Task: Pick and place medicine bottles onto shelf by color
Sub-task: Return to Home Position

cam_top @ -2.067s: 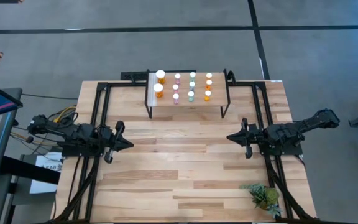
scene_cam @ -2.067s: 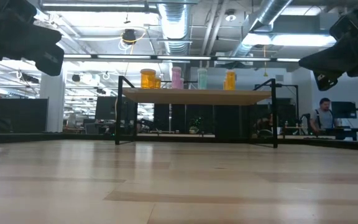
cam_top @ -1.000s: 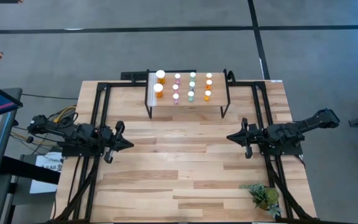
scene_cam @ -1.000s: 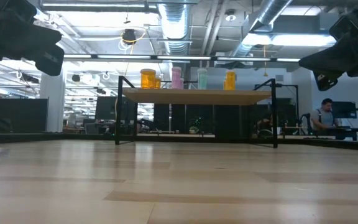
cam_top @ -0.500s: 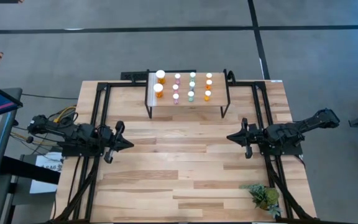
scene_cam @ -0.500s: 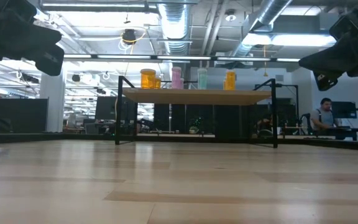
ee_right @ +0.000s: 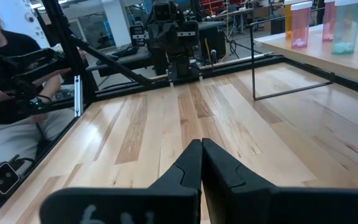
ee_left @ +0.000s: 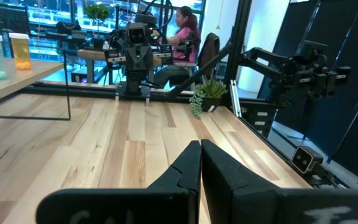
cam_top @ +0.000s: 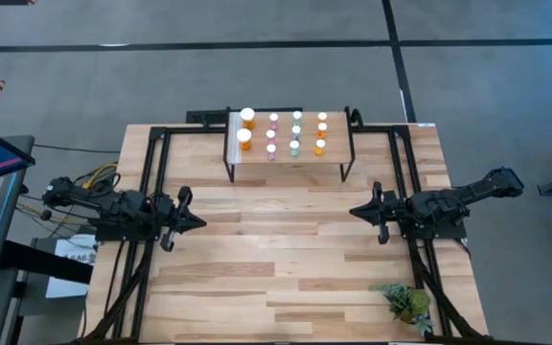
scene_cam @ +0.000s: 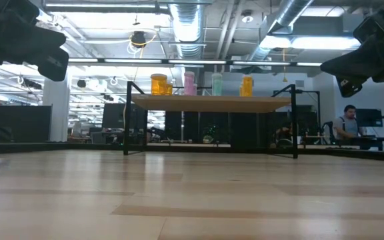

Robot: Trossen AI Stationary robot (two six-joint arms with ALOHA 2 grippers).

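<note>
My left gripper sits over the left side of the pale wood-plank tabletop, well apart from the shelf. Its two dark fingers are pressed together on nothing.

At the far middle stands the small light-wood shelf on thin black legs, and all the medicine bottles I can find are on it, sorted in columns. From the left come two wide orange bottles with big white lids, then three small pink bottles, three small teal bottles and three small orange bottles. My right gripper mirrors the left over the right side, closed and empty too. A small green plant sits near the right front corner. I judge the sorting done and both arms parked.

If I had to move one, I'd expect these bottles to be light, rigid and smooth-sided. They look easy to tip, and they stand close together. I would take a bottle across the body just under the cap, coming in along the column. The wide ones would need the jaws opened further.

The overhead camera gives me the rows and the count. The table-level camera collapses each column into one bottle, but it shows the bottles upright and the shelf raised clear of the tabletop. Only the wrist cameras show the fingers meeting with no gap. They also catch a person seated beyond the tabletop.
</note>
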